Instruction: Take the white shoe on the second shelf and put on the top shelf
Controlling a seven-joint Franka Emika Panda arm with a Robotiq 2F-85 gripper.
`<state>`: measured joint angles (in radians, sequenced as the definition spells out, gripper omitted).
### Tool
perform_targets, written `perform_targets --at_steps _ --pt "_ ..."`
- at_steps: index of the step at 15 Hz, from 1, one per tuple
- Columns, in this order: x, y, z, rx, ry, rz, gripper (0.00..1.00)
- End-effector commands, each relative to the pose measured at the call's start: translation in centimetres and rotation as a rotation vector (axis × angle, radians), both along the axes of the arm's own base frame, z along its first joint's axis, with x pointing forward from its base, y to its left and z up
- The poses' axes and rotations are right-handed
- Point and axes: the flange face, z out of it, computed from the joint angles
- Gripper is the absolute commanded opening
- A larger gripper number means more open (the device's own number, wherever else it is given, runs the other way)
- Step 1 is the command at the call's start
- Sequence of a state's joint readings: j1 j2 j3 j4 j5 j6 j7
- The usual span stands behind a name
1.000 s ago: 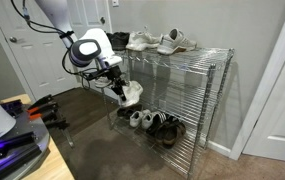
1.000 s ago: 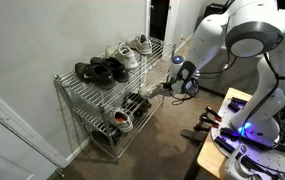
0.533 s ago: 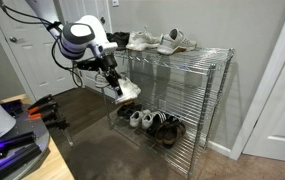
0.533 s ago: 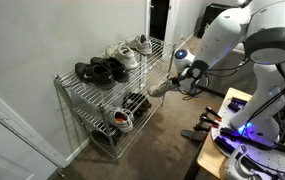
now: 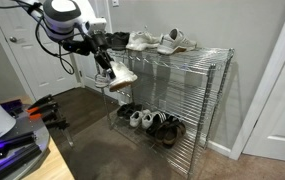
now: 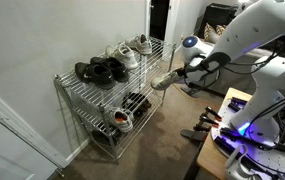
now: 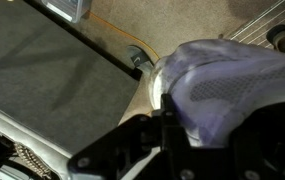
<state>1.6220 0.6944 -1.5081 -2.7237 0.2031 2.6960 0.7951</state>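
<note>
My gripper (image 5: 103, 62) is shut on the white shoe (image 5: 120, 76) and holds it in the air, out in front of the chrome rack, below the height of the top shelf (image 5: 197, 52). The shoe hangs tilted, toe down, and also shows in an exterior view (image 6: 165, 79) and fills the wrist view (image 7: 227, 85). The second shelf (image 5: 167, 92) is behind it and looks bare. The top shelf (image 6: 102, 88) carries several shoes.
On the top shelf sit a grey-white pair (image 5: 172, 40), a black pair (image 6: 99, 71) and more pale sneakers (image 6: 132, 50). The lowest tier holds small white shoes (image 5: 141, 118) and dark shoes (image 5: 165, 127). A white door (image 5: 32, 50) stands behind the arm. A desk edge (image 5: 22, 150) is near.
My gripper has pulled the white shoe out of the second shelf, away from the rack, and lifted it, though still below top-shelf height.
</note>
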Motion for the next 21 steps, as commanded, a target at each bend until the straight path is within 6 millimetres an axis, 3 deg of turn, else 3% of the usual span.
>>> perform_targets --at_steps 1,2,3,8,13,17,21 --pt "-2.8 0.5 2.9 0.041 -0.028 0.021 0.05" --pt "-3.4 0.5 3.7 0.046 -0.044 0.020 0.05" --pt "-1.9 1.2 5.0 0.053 -0.053 0.019 0.05" --pt "-1.5 2.8 9.7 0.171 -0.196 0.023 0.05" --pt "-1.8 2.6 12.8 0.240 -0.301 0.014 0.05" --pt "-1.7 3.1 13.2 0.332 -0.416 -0.070 0.05" --pt "-1.6 4.8 11.4 0.480 -0.510 -0.213 0.05"
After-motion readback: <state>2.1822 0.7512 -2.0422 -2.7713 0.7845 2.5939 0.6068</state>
